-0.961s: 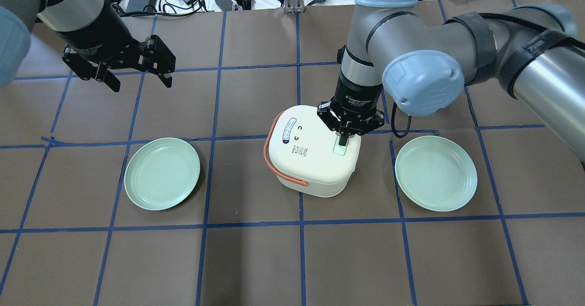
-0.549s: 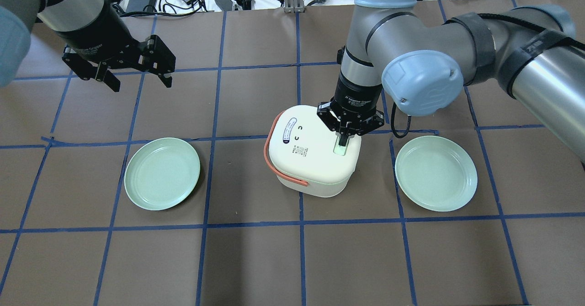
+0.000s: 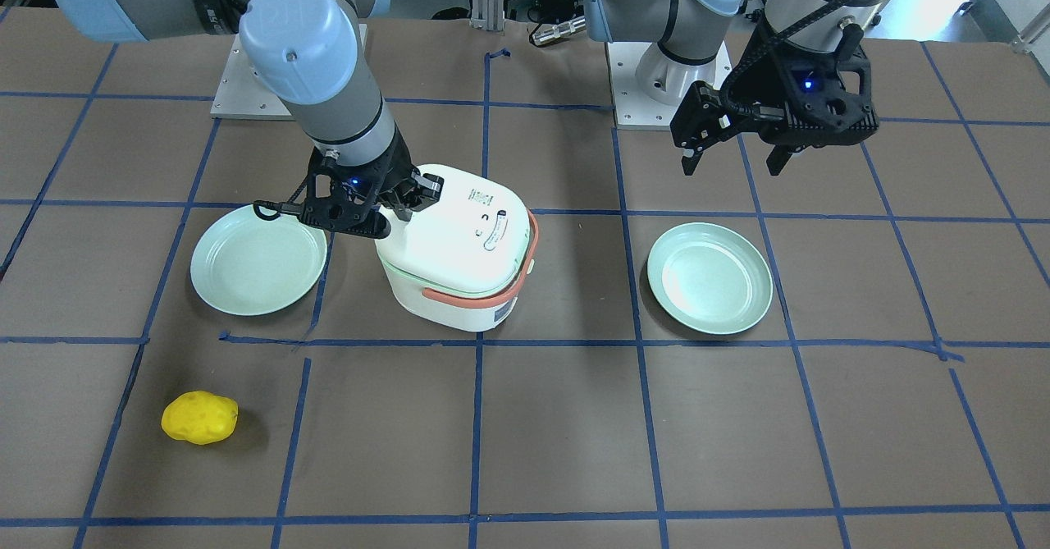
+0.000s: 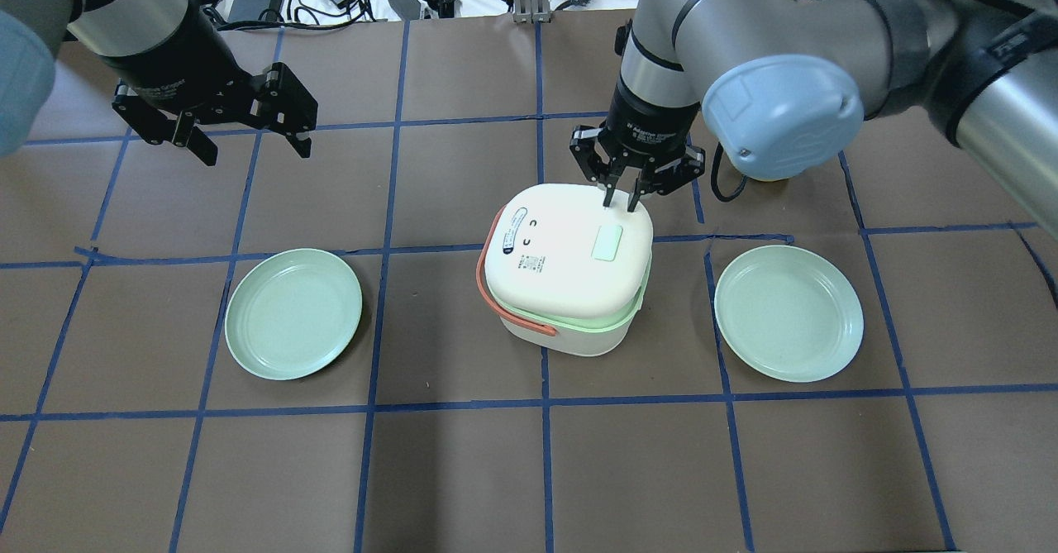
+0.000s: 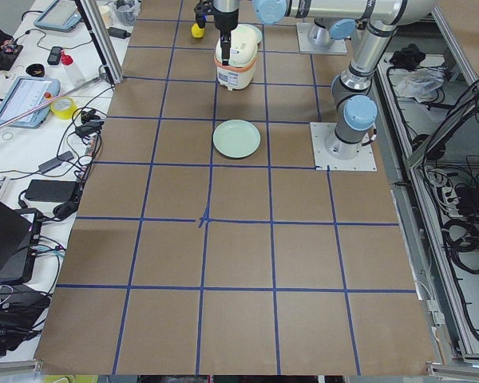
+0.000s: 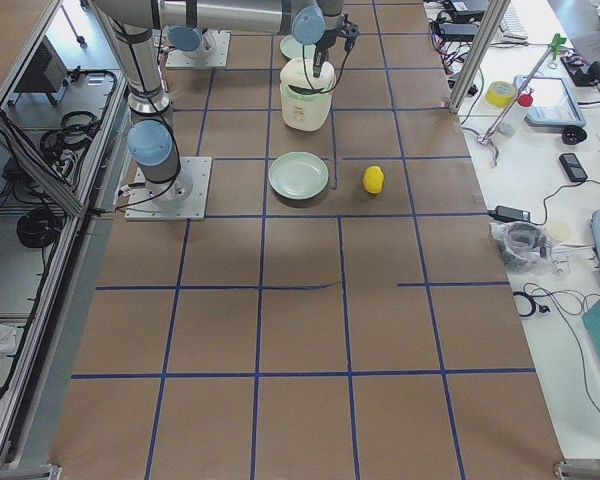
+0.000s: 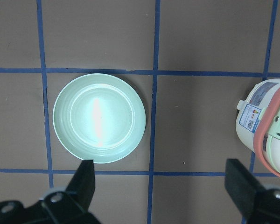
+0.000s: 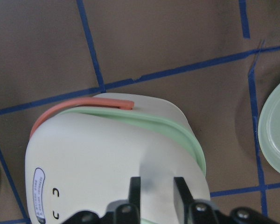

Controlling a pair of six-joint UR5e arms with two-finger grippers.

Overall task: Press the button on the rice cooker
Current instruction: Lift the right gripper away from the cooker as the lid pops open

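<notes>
Now the right tool [image 4: 620, 200] hangs over the far edge of the rice cooker [image 4: 562, 288]. Its two fingers point down with only a narrow gap between them, and they hold nothing. The wrist view shows the tips just above the white lid and apart from it. The button [image 4: 607, 244], a small pale-green rectangle set flush in the lid, lies just beside those tips on the robot's side and is uncovered. A green band shows under the lid on the side below the tool, so the lid looks to have sprung slightly ajar, and the press has probably taken effect. The cooker stands on the table [image 4: 529, 470] directly beneath this tool, with a green plate [image 4: 789, 313] near it on the outer side. The left tool [image 4: 254, 153] hovers well apart from the cooker with its fingers spread wide and empty, above a second plate [image 4: 293, 313]. The shell appears to be hard, smooth, rounded plastic, likely light and slippery, so a slanted push could skid it across the table. Any further contact belongs square on the middle of the button, straight down, with the fingers together. The orange handle [image 4: 488, 280], on the far side from the right tool, seems the only sure place to take hold.
</notes>
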